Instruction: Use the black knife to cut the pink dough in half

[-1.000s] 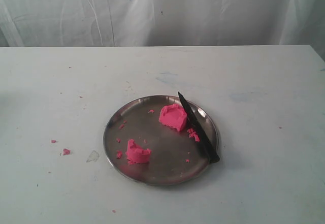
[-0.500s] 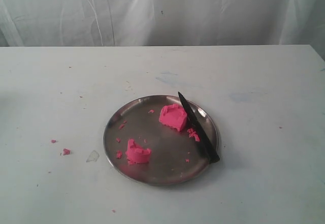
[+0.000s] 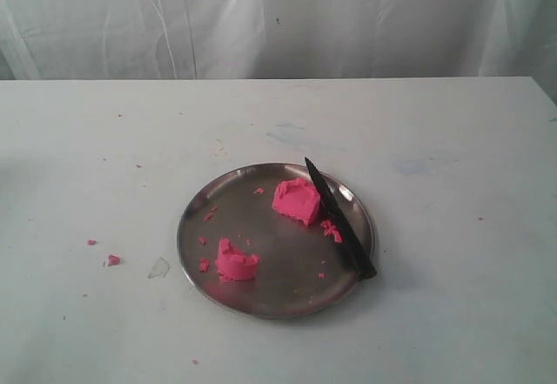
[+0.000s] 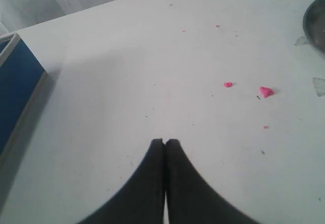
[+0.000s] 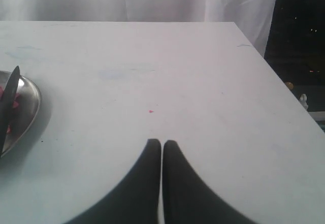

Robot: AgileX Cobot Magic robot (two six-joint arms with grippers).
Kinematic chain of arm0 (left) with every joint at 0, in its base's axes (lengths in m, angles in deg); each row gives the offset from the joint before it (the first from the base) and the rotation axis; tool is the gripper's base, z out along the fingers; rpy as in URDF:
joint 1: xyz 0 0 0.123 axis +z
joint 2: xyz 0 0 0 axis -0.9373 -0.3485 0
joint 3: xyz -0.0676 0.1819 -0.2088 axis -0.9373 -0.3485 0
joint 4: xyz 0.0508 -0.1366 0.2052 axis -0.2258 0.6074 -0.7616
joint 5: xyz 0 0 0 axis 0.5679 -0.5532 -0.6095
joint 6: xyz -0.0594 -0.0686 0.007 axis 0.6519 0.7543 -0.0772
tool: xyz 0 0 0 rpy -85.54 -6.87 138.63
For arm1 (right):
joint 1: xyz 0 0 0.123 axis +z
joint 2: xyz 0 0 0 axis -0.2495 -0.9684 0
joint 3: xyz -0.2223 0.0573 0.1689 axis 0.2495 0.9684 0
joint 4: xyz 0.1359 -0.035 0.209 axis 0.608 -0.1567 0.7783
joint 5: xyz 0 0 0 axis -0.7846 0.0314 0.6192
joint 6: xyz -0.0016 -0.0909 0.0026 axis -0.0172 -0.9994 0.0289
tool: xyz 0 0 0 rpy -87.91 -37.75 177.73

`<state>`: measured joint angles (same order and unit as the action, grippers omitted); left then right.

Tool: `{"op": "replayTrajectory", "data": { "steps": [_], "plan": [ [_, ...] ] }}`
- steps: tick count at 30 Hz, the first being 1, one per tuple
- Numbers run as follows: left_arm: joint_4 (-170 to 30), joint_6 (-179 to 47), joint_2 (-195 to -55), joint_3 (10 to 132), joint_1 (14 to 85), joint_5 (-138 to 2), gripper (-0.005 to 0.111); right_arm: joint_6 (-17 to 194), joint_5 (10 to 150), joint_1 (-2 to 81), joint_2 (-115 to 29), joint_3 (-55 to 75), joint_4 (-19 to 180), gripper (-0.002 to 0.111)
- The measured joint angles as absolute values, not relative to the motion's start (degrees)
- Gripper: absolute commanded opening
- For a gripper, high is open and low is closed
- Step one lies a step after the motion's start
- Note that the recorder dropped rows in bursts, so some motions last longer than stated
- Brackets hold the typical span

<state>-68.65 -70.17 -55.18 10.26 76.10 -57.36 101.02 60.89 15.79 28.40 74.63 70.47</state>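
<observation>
The pink dough lies in two rough chunks on the round metal plate point(image 3: 196, 227): a larger chunk point(image 3: 296, 200) at the back right and a smaller chunk point(image 3: 235, 262) at the front left. The black knife point(image 3: 339, 220) rests across the plate's right side, its tip beside the larger chunk and its handle over the front right rim. Neither arm shows in the exterior view. My left gripper point(image 4: 165, 141) is shut and empty above bare table left of the plate. My right gripper point(image 5: 162, 142) is shut and empty right of the plate; the knife point(image 5: 8, 107) shows at that view's edge.
Tiny pink crumbs point(image 3: 113, 259) lie on the white table left of the plate, with more crumbs point(image 3: 331, 230) on the plate near the blade. A blue-sided object point(image 4: 18, 89) stands at the edge of the left wrist view. The table's right edge point(image 5: 277, 89) drops off near the right gripper.
</observation>
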Motion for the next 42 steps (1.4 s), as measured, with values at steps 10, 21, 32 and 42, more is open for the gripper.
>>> {"op": "replayTrajectory", "data": {
  "steps": [10, 21, 32, 42],
  "plan": [
    [-68.52, -60.40, -55.18, 10.28, 76.10, -50.84, 0.000, 101.02, 60.89, 15.79, 28.40, 74.63, 70.47, 0.001],
    [-68.52, -56.69, -55.18, 10.28, 76.10, -50.84, 0.000, 101.02, 60.89, 15.79, 28.40, 74.63, 70.47, 0.001],
    [-68.52, -56.69, -55.18, 10.28, 76.10, -50.84, 0.000, 101.02, 60.89, 15.79, 28.40, 74.63, 70.47, 0.001],
    [-68.52, -56.69, -55.18, 10.28, 76.10, -50.84, 0.000, 101.02, 60.89, 15.79, 28.40, 74.63, 70.47, 0.001]
  ]
}}
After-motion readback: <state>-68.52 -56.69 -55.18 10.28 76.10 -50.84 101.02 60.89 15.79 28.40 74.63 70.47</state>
